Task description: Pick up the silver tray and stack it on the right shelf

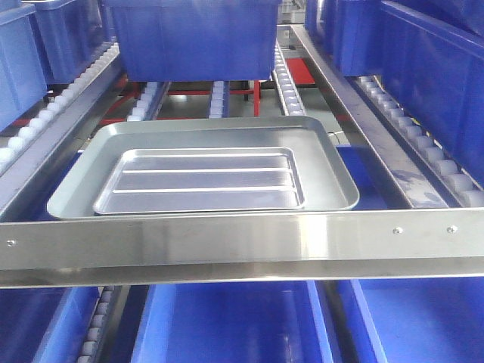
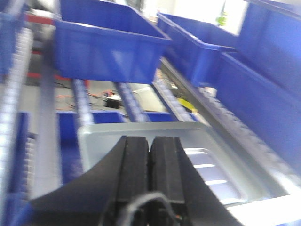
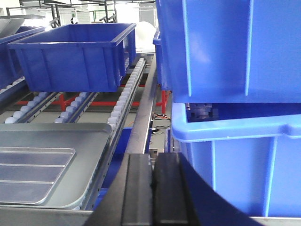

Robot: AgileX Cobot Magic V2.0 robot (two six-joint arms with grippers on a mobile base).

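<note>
Now silver tray [image 1: 204, 180] nests inside larger tray [image 1: 333, 162], rims apart.

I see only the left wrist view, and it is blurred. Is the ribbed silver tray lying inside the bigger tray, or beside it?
Observer: Inside. In the front view the silver tray lies flat on the floor of the larger tray, nearer its front left corner.
Operator: And the right gripper, where is it?
Observer: The right gripper has its jaws shut on nothing, right of both trays, before stacked blue bins.
</note>
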